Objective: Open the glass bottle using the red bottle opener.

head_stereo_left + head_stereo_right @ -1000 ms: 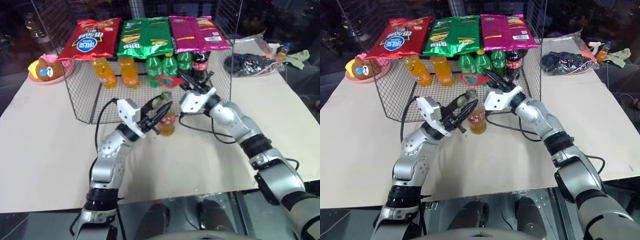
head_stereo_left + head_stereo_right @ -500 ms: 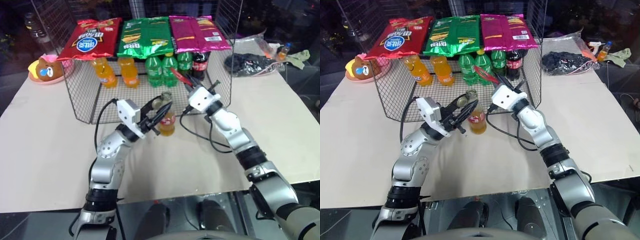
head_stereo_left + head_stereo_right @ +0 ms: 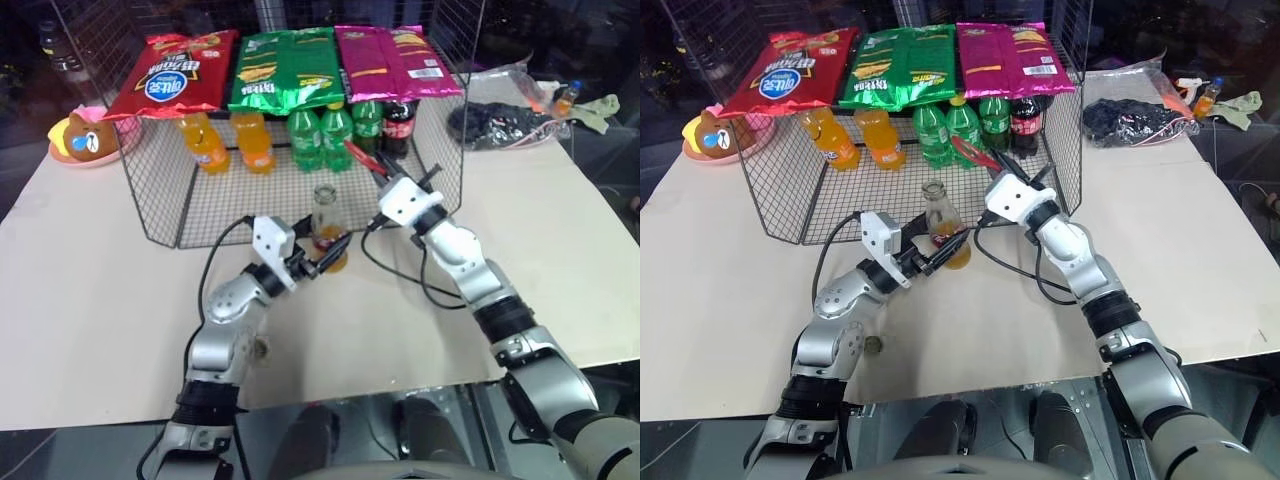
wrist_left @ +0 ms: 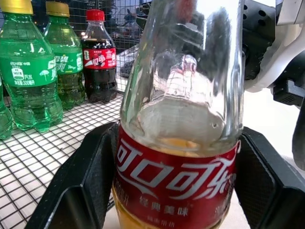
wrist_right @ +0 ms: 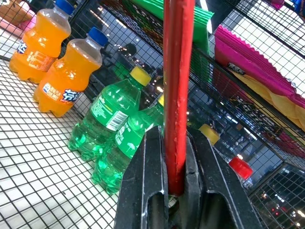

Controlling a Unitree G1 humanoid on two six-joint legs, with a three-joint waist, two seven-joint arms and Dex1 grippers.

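Observation:
The glass bottle (image 3: 323, 222) stands upright on the table in front of the wire cage, orange drink in its lower part and a red-and-white label (image 4: 176, 176) round its middle. My left gripper (image 3: 327, 252) reaches in low from the left. Its black fingers (image 4: 81, 191) lie against both sides of the label, shut on the bottle's body. My right gripper (image 3: 378, 172) hovers just right of the bottle's neck and slightly above its mouth. It is shut on the handle of the red bottle opener (image 5: 178, 71), which sticks out up and to the left (image 3: 357, 155).
The wire cage (image 3: 170, 190) behind the bottle holds orange soda bottles (image 3: 205, 143), green bottles (image 3: 320, 135) and a cola bottle (image 3: 400, 125), with snack bags (image 3: 285, 70) on top. A small round cap-like thing (image 3: 262, 346) lies on the table by my left forearm. Black cables trail beside my right arm.
My left gripper has slid down from the bottle's neck to its labelled body and spread wider. The right gripper has rolled the opener and stayed beside the neck.

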